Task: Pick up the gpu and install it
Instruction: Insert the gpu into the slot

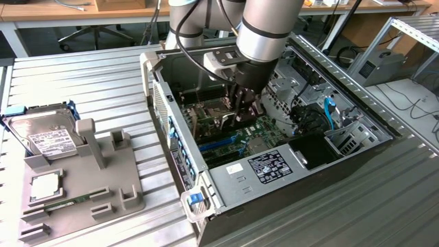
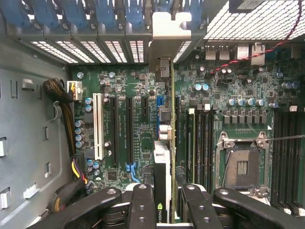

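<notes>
- Now gripper (image 2: 165, 195) is clamped on the gpu (image 2: 163, 152), which stands on edge between the fingers, inside the case (image 1: 309, 200) over the motherboard (image 2: 133, 95).
- To seat it well: card upright, parallel to the long black slots (image 2: 129, 129), bracket (image 2: 170, 28) meeting the rear opening, push straight.
- Exterior view: hard drive (image 1: 48, 136) on parts tray (image 1: 82, 195), 9 o'clock from case, well apart.

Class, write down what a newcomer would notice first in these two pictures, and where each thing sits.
The robot arm reaching into the open computer case at the exterior view's middle strikes first. Inside, the gripper clamps the gpu edge-on over the green motherboard. A hard drive rests on the grey holder at the exterior view's left.
</notes>
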Controlling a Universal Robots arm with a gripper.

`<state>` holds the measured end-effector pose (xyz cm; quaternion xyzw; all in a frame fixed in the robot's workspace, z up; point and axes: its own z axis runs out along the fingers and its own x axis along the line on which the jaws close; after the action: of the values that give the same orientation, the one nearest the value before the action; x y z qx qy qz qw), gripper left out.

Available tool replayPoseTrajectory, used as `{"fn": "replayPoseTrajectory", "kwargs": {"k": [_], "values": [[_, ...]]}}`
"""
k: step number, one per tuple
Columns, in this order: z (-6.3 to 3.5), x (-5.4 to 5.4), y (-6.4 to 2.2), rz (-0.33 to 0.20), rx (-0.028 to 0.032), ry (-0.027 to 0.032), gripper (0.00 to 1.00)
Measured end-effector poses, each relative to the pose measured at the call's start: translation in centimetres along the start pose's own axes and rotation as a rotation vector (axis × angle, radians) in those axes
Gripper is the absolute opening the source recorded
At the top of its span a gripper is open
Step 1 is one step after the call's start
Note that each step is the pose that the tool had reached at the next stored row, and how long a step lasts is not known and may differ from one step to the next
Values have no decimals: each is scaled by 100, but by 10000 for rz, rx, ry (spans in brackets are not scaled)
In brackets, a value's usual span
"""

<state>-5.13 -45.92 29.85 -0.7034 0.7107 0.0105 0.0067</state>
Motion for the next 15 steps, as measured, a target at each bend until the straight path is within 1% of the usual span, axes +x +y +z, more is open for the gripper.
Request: {"fn": "replayPoseTrajectory", "kwargs": {"k": [4, 5, 8, 11, 15], "values": [[3, 1, 43, 0, 1, -1, 27], [5, 1, 71, 0, 0, 0, 27], [9, 1, 120, 1, 0, -1, 27], [25, 2, 128, -1, 1, 0, 27], [75, 4, 130, 10, -1, 1, 27]]}}
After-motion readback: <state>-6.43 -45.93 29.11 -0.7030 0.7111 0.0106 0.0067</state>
